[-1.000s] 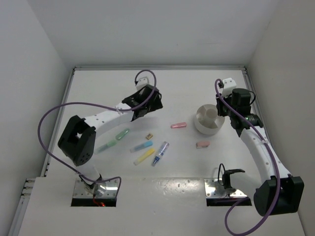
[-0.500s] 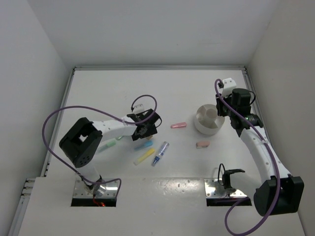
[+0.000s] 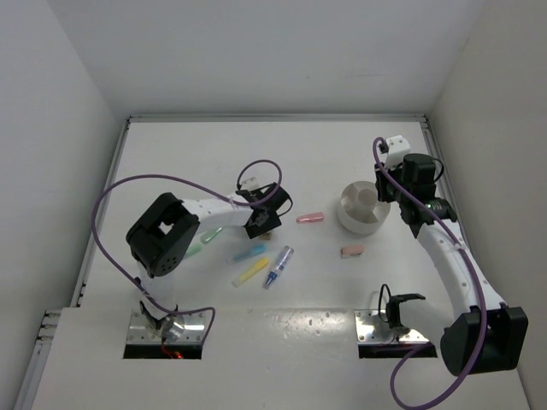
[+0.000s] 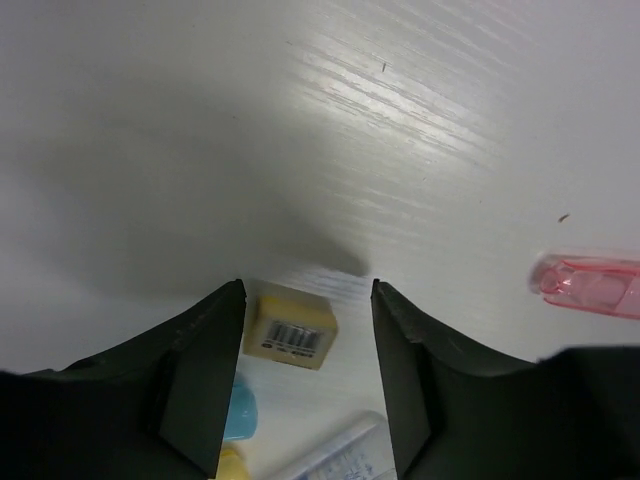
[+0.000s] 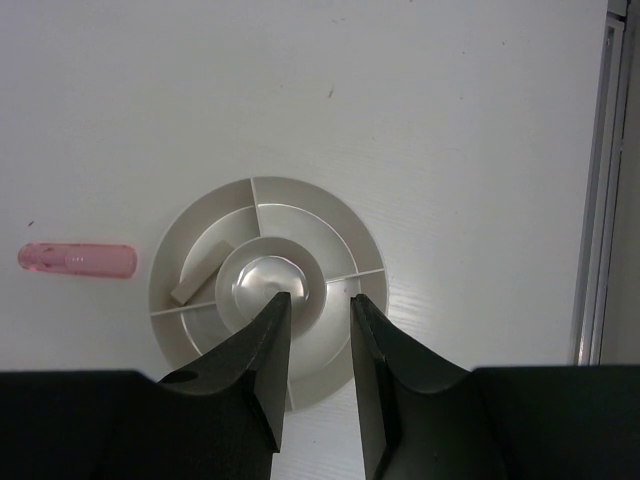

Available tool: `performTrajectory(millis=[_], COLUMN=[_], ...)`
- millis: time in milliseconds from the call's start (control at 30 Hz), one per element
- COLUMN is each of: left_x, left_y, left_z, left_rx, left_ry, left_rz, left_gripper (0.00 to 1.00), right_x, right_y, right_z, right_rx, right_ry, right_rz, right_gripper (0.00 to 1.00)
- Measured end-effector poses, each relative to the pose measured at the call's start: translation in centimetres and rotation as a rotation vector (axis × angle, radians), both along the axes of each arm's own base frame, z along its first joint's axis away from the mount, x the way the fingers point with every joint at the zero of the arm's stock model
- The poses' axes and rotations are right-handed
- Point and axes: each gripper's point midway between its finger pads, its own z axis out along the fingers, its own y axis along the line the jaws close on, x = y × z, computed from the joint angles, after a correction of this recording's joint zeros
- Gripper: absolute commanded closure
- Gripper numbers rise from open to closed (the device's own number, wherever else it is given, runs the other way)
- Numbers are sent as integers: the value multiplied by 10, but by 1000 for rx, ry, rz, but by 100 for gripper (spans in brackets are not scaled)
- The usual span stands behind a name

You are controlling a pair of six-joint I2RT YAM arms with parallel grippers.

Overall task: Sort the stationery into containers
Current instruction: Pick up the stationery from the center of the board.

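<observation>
My left gripper [image 4: 308, 300] is open and low over the table, with a small brown eraser block [image 4: 291, 338] with a barcode lying between its fingers, nearer the left one. In the top view the gripper [image 3: 265, 224] partly hides that block. Near it lie a green pen [image 3: 205, 239], a blue pen [image 3: 249, 253], a yellow pen [image 3: 250, 272], a purple-blue pen [image 3: 279, 266] and a pink pen [image 3: 310, 218]. My right gripper [image 5: 318, 300] is open and empty above the round white divided bowl [image 5: 330, 215]. A beige eraser [image 5: 203, 270] lies in one outer compartment.
A pink eraser block [image 3: 353, 251] lies in front of the bowl [image 3: 362, 207]. White walls enclose the table on the left, back and right. Square metal plates [image 3: 167, 331] sit at the arm bases at the near edge.
My left gripper has come from the back of the table toward the pens, then a little right, and now straddles the brown eraser block. The right arm has not moved.
</observation>
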Motion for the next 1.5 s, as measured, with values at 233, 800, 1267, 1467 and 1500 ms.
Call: performTrajectory(millis=[233,800,1267,1467,1500], left_x=[0,-17,19,55,62], left_y=[0,0,-69,-159,-173], left_z=[-1,-6,57,131,137], left_rx=[-1,110,23,-239,-274], left_ry=[4,52,-95,-300,-325], left_rz=[8,-162,-453,-688,-720], left_gripper=[40,59,100,100,100], right_x=[0,-1,-1,-1,-1], right_y=[0,0,0,0,0], right_z=[2,6,6,6,6], right_rx=[0,1,1,1,1], right_ry=[-7,-18,-18,-18,-18], right_rz=[0,0,0,0,0], right_gripper=[69,69,69,69,69])
